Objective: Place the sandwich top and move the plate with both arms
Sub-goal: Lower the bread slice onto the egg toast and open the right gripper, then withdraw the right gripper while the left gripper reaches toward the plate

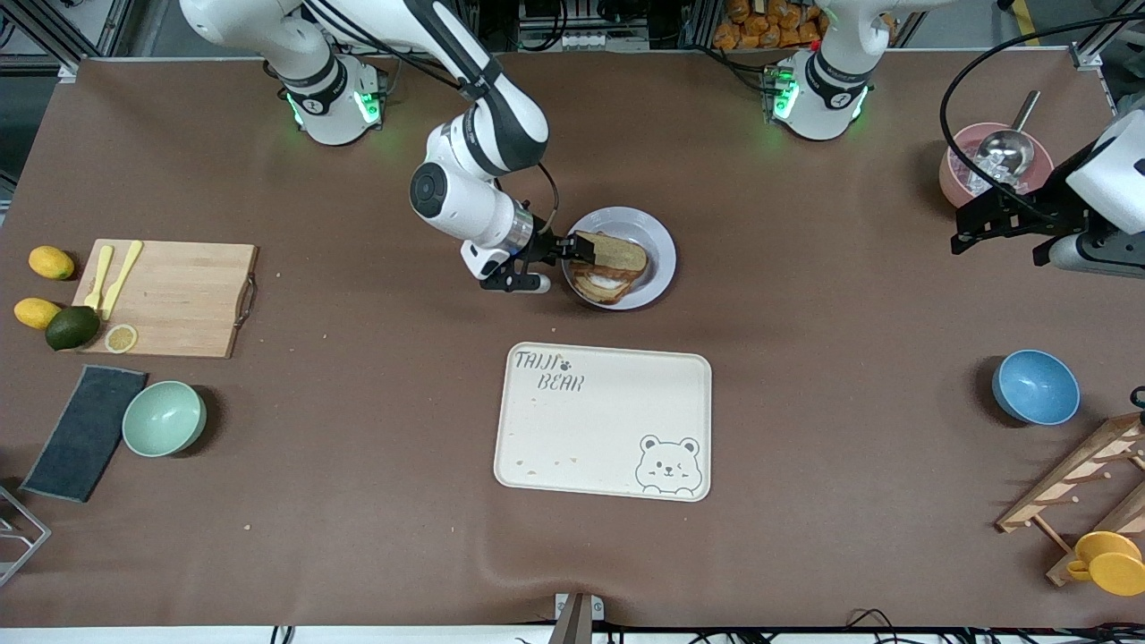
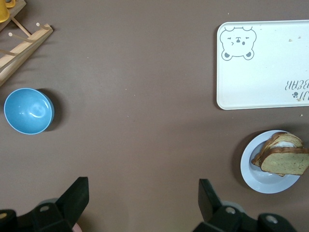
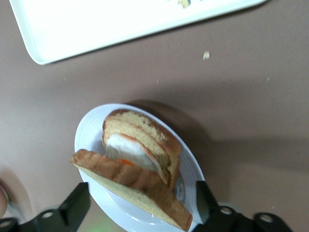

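The plate (image 1: 657, 259) sits near the middle of the table, farther from the front camera than the cream bear-printed tray (image 1: 604, 420). On the plate lies a bread slice with a fried egg (image 3: 133, 150), and the sandwich top (image 1: 613, 252) leans over it, tilted, one edge resting on the stack and the other edge low toward the plate's rim. The right gripper (image 1: 565, 250) is at the plate's edge on the side toward the right arm's end of the table; its fingers (image 3: 75, 205) stand spread apart on either side of the sandwich top, released, not clamping it. The left gripper (image 1: 997, 228) hangs in the air over the table at the left arm's end, beside a pink bowl (image 1: 957, 174) holding a metal scoop (image 1: 1006, 148); this arm waits, its fingers (image 2: 72, 195) wide apart and holding nothing. A blue bowl (image 1: 1036, 386) sits nearer the front camera at that same end, close to a wooden rack (image 1: 1087, 474). At the right arm's end lie a cutting board (image 1: 174, 300), a green bowl (image 1: 164, 418), lemons (image 1: 51, 262) and a dark cloth (image 1: 85, 432)
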Controlling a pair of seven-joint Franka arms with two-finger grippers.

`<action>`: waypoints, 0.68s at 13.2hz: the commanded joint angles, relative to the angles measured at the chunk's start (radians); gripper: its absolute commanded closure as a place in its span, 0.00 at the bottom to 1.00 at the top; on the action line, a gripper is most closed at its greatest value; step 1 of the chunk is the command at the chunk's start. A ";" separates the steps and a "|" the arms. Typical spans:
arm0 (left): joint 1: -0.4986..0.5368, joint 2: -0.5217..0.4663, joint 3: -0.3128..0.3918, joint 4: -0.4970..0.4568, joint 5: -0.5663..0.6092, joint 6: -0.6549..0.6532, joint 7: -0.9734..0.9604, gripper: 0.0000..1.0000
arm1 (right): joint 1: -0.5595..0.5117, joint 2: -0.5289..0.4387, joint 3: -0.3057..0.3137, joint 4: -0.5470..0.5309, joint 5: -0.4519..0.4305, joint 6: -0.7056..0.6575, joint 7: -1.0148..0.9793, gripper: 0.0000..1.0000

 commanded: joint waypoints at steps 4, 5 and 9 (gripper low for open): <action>0.003 0.004 -0.001 0.004 -0.008 0.007 -0.011 0.00 | -0.134 -0.018 -0.022 0.057 -0.059 -0.088 0.009 0.00; 0.003 0.004 -0.001 0.004 -0.008 0.007 -0.011 0.00 | -0.144 -0.018 -0.051 0.070 -0.077 -0.134 0.009 0.00; 0.004 0.004 -0.003 -0.007 -0.017 0.007 -0.011 0.00 | -0.144 -0.044 -0.268 0.132 -0.253 -0.392 -0.002 0.00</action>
